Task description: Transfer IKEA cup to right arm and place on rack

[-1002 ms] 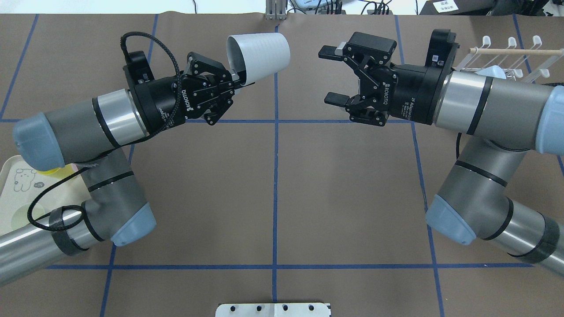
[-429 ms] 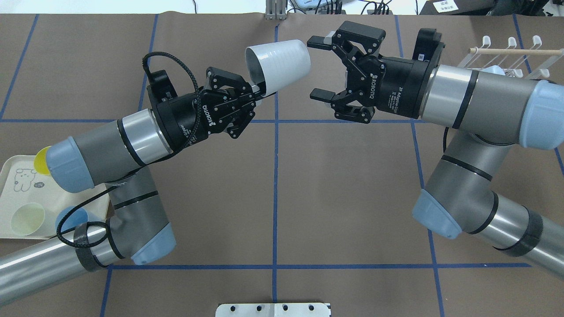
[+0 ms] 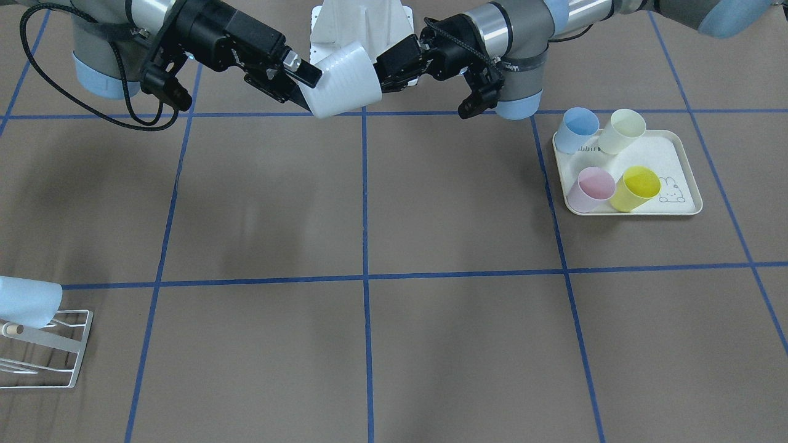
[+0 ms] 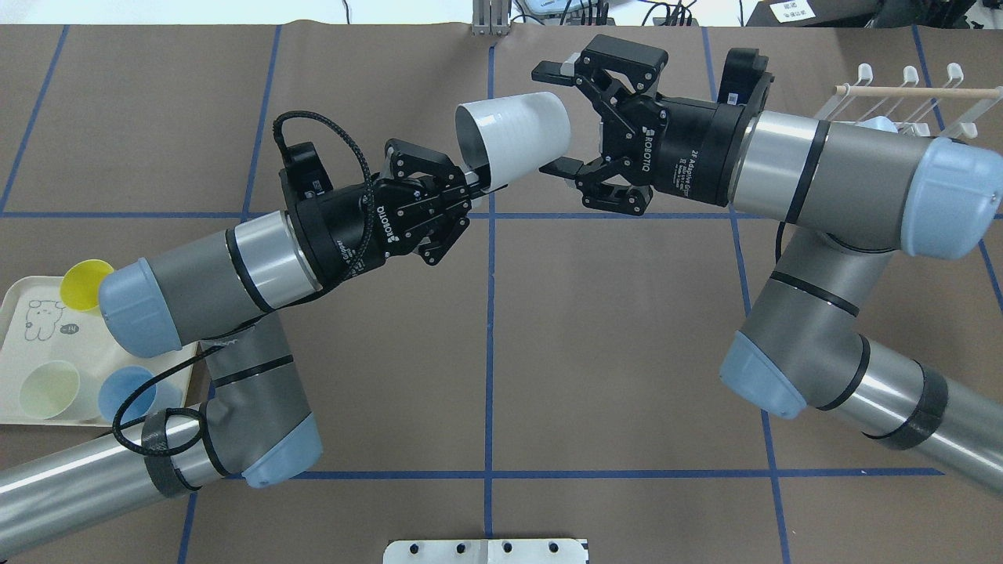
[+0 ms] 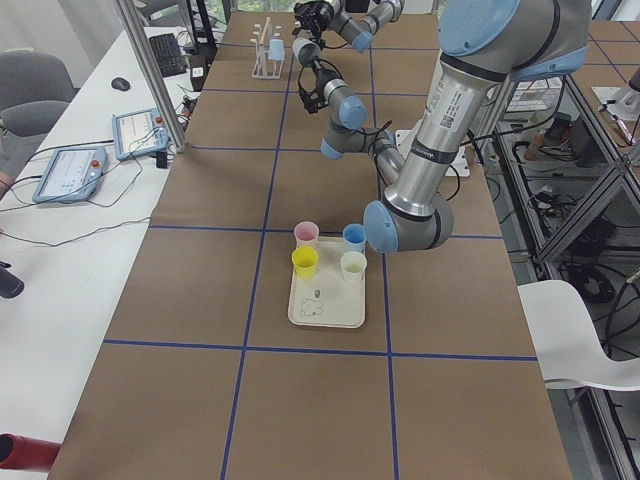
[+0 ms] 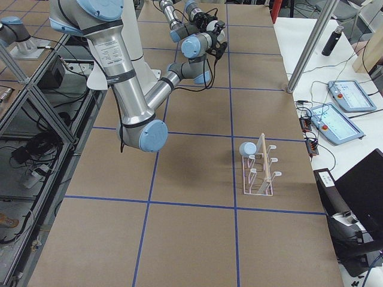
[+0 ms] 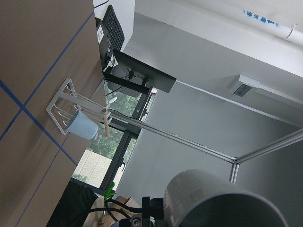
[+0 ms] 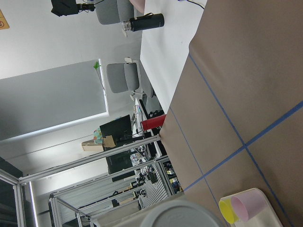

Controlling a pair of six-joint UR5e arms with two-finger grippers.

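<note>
**Overhead exterior: cup in mid-air, held by one side only**

Overhead exterior shows the white cup (image 4: 513, 137) lying sideways above the counter (image 4: 627, 352). The left pincer (image 4: 478, 174) is clamped on a thin bite of its rim. The right pincer (image 4: 548, 120) is spread wide around the closed end, one finger above the wall and one just beside it below, with no grip yet.

The likely failure is timing: if the left lets go before the right has squeezed, the cup falls and rolls. The wall tapers, so an off-centre squeeze could push it out towards the mouth. A knock from a finger could also twist it in that shallow rim hold.

The rack (image 4: 901, 90) stands well off behind the right arm. A pale blue cup (image 6: 246, 148) already sits on one peg, so a free peg is needed.

Brown paper with blue tape lines covers the counter. Four coloured cups stand on a tray (image 3: 689, 209). A side desk with control tablets (image 6: 335, 119) runs alongside.
</note>
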